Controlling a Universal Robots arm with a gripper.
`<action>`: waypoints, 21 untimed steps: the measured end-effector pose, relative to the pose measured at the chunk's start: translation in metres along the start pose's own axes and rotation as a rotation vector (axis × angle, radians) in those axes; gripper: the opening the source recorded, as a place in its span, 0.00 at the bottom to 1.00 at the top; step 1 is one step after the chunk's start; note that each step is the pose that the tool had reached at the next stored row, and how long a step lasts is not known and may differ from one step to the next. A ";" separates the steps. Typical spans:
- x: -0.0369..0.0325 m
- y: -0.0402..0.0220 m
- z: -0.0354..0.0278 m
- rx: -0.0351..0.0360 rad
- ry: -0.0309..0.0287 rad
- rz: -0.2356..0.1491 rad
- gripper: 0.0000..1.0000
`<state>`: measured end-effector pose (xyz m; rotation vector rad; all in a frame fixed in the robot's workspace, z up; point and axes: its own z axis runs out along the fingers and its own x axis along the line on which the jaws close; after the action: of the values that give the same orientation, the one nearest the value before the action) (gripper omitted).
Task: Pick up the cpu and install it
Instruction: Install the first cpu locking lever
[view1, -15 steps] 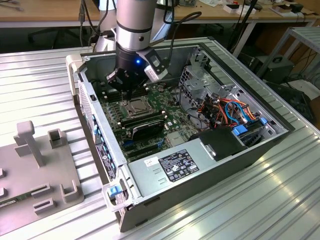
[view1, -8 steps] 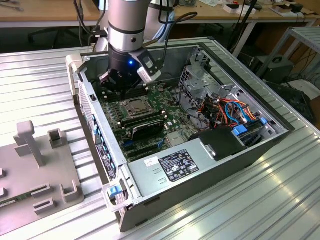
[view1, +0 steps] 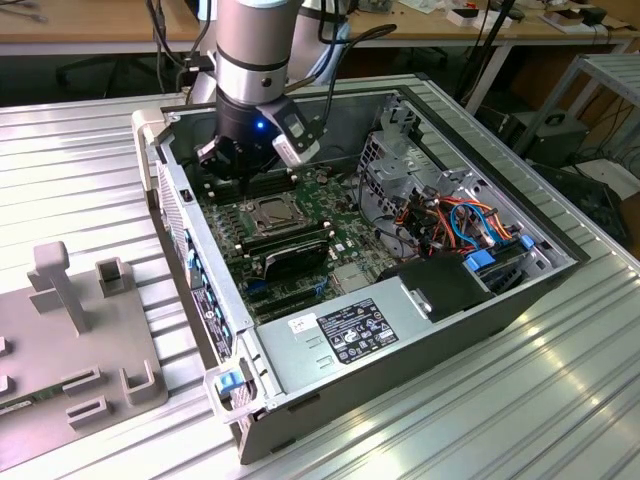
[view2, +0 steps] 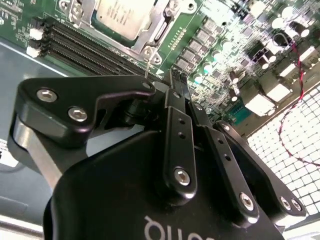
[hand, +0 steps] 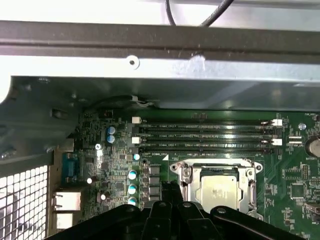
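The cpu (view1: 272, 212) lies flat in the motherboard socket inside the open computer case, its silver-grey face up and the metal socket frame around it. Both wrist views show it there too, the cpu (view2: 122, 17) and the cpu (hand: 216, 188) ringed by the frame. My gripper (view1: 233, 170) hangs just above the board, beside the socket on the exterior view's left and a little farther back. In the second wrist view the black fingers (view2: 175, 107) lie pressed together, so the gripper (view2: 172, 82) is shut with nothing in it.
Memory slots (hand: 205, 135) run along the board beside the socket. The case wall (view1: 175, 200) and rear grille (view2: 295, 135) stand close to the gripper. Black memory sticks (view1: 290, 250), a power supply (view1: 350, 330) and cable bundles (view1: 460, 225) fill the case. A grey fixture (view1: 70, 330) sits outside.
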<state>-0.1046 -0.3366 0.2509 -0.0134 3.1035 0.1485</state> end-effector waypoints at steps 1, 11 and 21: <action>0.0001 0.0016 0.0001 0.0000 0.0000 0.000 0.11; -0.0001 0.0113 0.0016 -0.0025 -0.0003 0.003 0.11; -0.0225 0.0109 0.0032 -0.0072 -0.0003 0.004 0.11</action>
<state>-0.0821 -0.3253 0.2496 -0.0082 3.1028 0.1598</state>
